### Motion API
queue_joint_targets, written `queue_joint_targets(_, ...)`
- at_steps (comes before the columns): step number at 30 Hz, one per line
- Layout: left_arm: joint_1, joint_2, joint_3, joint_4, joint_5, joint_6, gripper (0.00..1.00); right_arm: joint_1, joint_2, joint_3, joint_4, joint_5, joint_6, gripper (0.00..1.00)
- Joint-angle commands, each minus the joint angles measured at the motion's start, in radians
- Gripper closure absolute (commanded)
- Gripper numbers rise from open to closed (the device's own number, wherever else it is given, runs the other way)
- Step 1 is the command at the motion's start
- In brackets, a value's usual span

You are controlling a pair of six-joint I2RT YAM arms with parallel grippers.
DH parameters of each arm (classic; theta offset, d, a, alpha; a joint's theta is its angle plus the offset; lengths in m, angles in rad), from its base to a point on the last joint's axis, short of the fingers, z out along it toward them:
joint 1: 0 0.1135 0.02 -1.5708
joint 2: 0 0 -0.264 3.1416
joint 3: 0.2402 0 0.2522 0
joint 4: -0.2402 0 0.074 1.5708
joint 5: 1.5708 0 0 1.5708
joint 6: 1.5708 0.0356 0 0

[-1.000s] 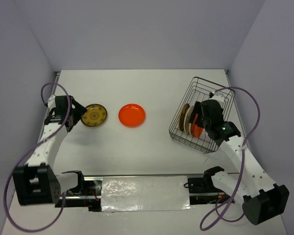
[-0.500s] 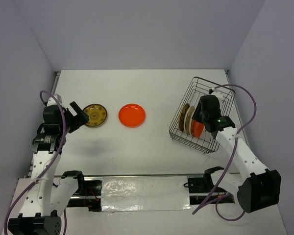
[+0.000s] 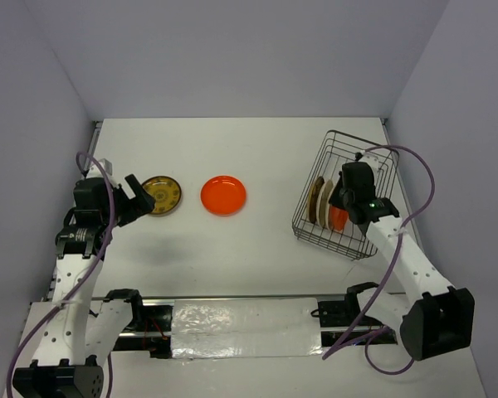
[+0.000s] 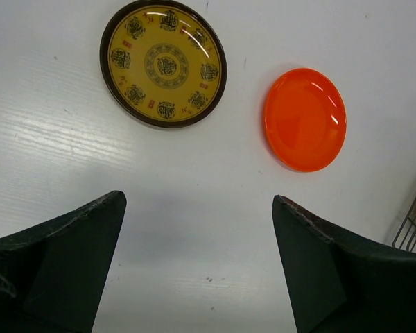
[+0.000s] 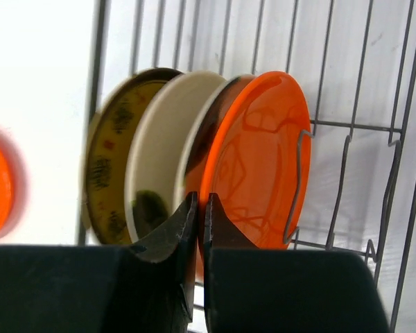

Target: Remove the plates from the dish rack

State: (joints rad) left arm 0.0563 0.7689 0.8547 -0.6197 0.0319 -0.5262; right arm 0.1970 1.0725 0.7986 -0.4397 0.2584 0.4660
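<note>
Two plates lie flat on your white table (image 3: 257, 249) in the top view: the patterned plate (image 3: 161, 196), dark rim with a yellow centre, and the loose orange plate (image 3: 223, 195) near it on its right, not touching. Plain pale lavender walls (image 3: 232, 58) box the table in on three sides, and there's a shiny crinkled sheet (image 3: 245, 327) at the near edge between the arm bases. The dish rack (image 3: 349, 141) sits over on the right, turned at an angle to the table edges, with your right gripper (image 3: 340, 207) reaching into it. Your left gripper (image 3: 139, 197) hangs just left of the patterned plate. From the left wrist, its fingers (image 4: 62, 263) are spread wide over bare table with nothing between them, both loose plates ahead and a corner of rack wire at the far right. From the right wrist, four plates stand on edge in the rack: a yellow-patterned one (image 5: 114, 159), a cream plate (image 5: 163, 146) with a dark patch, a brown sliver (image 5: 218, 104), then the racked orange plate (image 5: 263, 159). The fingertips (image 5: 187, 222) are pressed together, looks like pinching that orange one's near rim.
</note>
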Motion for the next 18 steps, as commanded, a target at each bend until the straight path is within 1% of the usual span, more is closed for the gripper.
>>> queue_joint_targets(1,-0.003,0.013,0.082,0.002,0.034,0.025,0.01,-0.008,-0.103,0.103,-0.04,0.001,-0.067,1.0)
queue_joint_targets(2,-0.003,0.02,0.107,-0.012,0.037,0.029,0.01,-0.008,-0.144,0.125,-0.054,-0.002,-0.078,1.0)
queue_joint_targets(4,-0.003,0.044,0.162,-0.029,0.048,0.025,0.0,-0.005,-0.173,0.204,-0.097,-0.028,-0.101,1.0)
queue_joint_targets(5,-0.003,0.053,0.222,-0.037,0.056,0.017,0.0,-0.007,-0.183,0.235,-0.112,-0.047,-0.127,1.0)
queue_joint_targets(6,-0.004,0.062,0.249,-0.04,0.071,0.009,0.0,-0.007,-0.192,0.299,-0.131,-0.067,-0.138,1.0)
queue_joint_targets(7,-0.004,0.084,0.279,-0.04,0.11,-0.001,0.01,-0.005,-0.195,0.329,-0.16,-0.138,-0.153,1.0)
queue_joint_targets(8,-0.006,0.092,0.332,-0.035,0.14,-0.03,0.0,-0.001,-0.197,0.355,-0.171,-0.184,-0.179,1.0)
queue_joint_targets(9,-0.006,0.114,0.352,-0.028,0.179,-0.049,0.01,0.013,-0.198,0.397,-0.18,-0.227,-0.188,1.0)
queue_joint_targets(10,-0.004,0.125,0.369,0.015,0.23,-0.075,0.0,0.057,-0.195,0.413,-0.189,-0.33,-0.205,1.0)
queue_joint_targets(11,-0.006,0.135,0.38,0.049,0.355,-0.145,0.0,0.096,-0.187,0.428,-0.195,-0.37,-0.245,1.0)
queue_joint_targets(12,-0.009,0.156,0.374,0.093,0.425,-0.19,0.0,0.143,-0.174,0.462,-0.206,-0.39,-0.262,1.0)
queue_joint_targets(13,-0.024,0.168,0.344,0.212,0.494,-0.243,0.01,0.271,-0.131,0.481,-0.237,-0.39,-0.314,1.0)
queue_joint_targets(14,-0.039,0.182,0.325,0.277,0.602,-0.358,0.01,0.35,-0.102,0.52,-0.26,-0.363,-0.344,1.0)
queue_joint_targets(15,-0.049,0.214,0.311,0.331,0.635,-0.404,0.0,0.436,-0.073,0.54,-0.305,-0.314,-0.372,1.0)
queue_joint_targets(16,-0.108,0.236,0.31,0.384,0.657,-0.441,0.01,0.587,-0.009,0.554,-0.323,-0.254,-0.421,1.0)
queue_joint_targets(17,-0.134,0.254,0.323,0.379,0.651,-0.464,0.01,0.649,0.025,0.585,-0.341,-0.096,-0.437,1.0)
queue_joint_targets(18,-0.159,0.286,0.339,0.359,0.63,-0.462,0.0,0.703,0.061,0.602,-0.375,-0.028,-0.45,1.0)
